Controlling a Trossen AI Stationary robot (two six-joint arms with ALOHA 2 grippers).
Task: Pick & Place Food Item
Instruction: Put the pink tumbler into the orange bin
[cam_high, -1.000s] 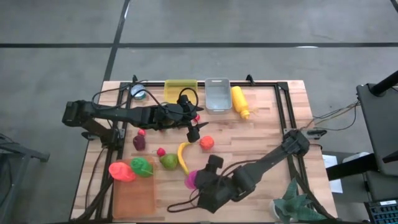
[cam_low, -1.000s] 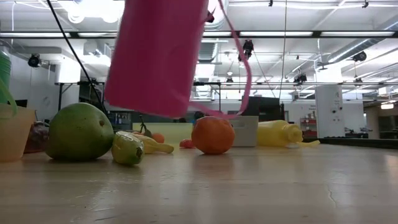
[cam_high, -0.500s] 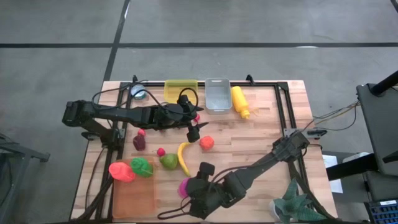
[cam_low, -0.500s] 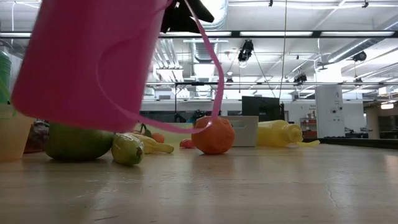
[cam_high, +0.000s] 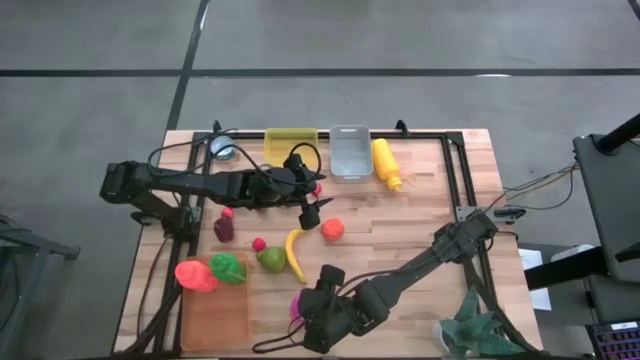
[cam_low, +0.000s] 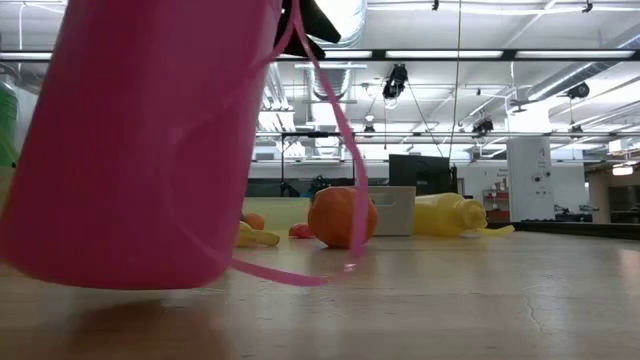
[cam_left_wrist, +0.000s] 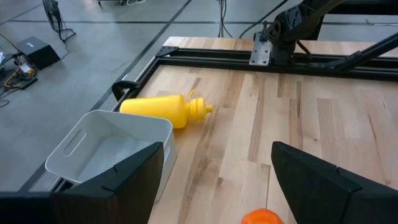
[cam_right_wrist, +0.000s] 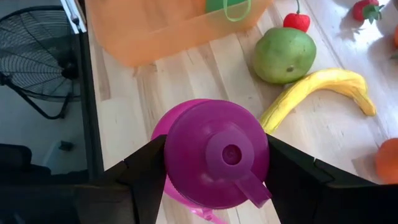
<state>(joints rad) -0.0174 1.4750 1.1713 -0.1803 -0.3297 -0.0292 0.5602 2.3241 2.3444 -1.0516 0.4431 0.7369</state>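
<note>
Magenta squeeze bottle between right gripper (cam_right_wrist: 211, 180) fingers

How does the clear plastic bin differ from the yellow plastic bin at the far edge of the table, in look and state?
The clear plastic bin is colourless and see-through, while the yellow plastic bin is tinted yellow. In the high view the clear bin is the longer, reaching further into the table than the yellow bin. The clear bin lies next to the yellow squeeze bottle; the yellow bin sits by the left gripper. Both are rectangular, open-topped and appear empty.
</note>
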